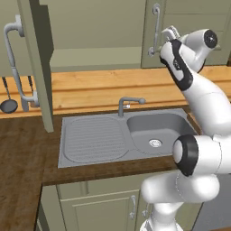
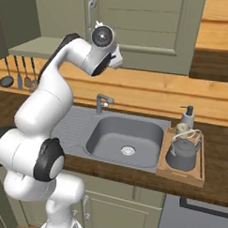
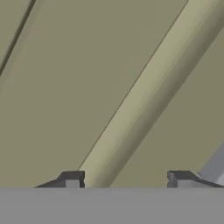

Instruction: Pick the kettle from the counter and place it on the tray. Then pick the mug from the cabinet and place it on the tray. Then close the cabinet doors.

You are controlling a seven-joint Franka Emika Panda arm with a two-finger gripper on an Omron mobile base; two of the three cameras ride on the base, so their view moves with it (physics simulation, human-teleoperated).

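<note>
Your gripper (image 3: 124, 180) sits wide apart, empty, right up against the cabinet door (image 2: 148, 28); kettle (image 2: 183, 154), mug (image 2: 183, 128) share the tray (image 2: 196, 177) right of the sink (image 2: 124, 135).

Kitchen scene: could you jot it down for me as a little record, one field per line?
kettle: on the tray, right of the sink
mug: on the tray, behind the kettle
left cabinet door: swung open
right cabinet door: looks shut
end effector: jaws apart, holding nothing, close against the right door's green panel
soap bottle: on the counter behind the tray
</note>
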